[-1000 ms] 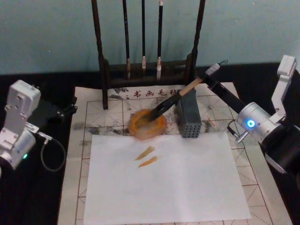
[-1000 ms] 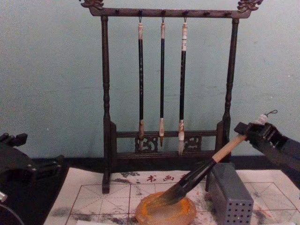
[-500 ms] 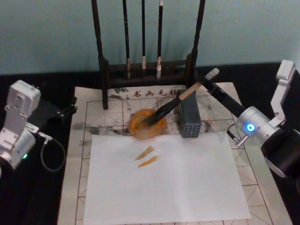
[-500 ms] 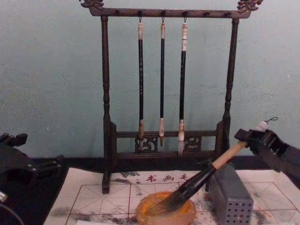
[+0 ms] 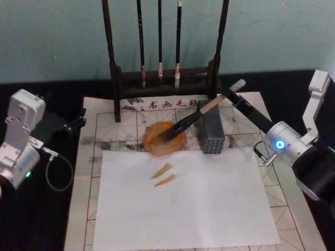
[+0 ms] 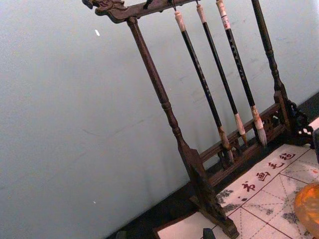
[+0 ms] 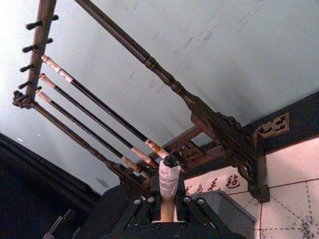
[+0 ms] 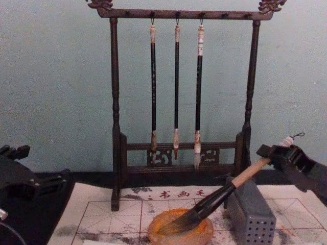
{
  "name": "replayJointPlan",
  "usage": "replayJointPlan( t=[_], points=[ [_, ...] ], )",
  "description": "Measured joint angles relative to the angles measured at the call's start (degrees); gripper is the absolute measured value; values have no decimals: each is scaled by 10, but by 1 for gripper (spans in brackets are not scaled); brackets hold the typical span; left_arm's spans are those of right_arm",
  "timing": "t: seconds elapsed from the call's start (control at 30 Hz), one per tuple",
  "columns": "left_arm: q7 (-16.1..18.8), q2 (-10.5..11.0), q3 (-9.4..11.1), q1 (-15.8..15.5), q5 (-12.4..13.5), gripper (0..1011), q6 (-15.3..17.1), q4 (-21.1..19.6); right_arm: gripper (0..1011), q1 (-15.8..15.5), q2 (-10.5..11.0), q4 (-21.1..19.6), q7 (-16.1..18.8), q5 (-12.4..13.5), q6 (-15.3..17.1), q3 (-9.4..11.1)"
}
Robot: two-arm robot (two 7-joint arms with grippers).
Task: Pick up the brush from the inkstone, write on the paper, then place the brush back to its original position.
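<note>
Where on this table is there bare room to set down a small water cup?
Best is the white sheet, bare below and right of its two orange strokes. Crowded at the back: inkstone, brush, grey block and the right gripper sit close by the brush rack. The left gripper is parked at left.

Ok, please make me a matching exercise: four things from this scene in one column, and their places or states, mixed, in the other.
1 thick brush
2 grey block
3 thin brushes
4 right gripper

a hanging on the rack
b standing right of the dish
c closed on the thick brush's upper end
d tip lying in the dish

Pairs: 1-d, 2-b, 3-a, 4-c.
The left gripper is parked at the left.
</note>
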Motion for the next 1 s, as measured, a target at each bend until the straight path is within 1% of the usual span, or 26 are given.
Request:
replayJointPlan(
  t=[0.37,1.0],
  points=[
    [0,0,0,0,0,1001,0,0,176,-5,2,-4,-5,3,4,1],
    [0,0,0,0,0,1001,0,0,176,-27,13,-28,-24,19,9,4]
  ],
)
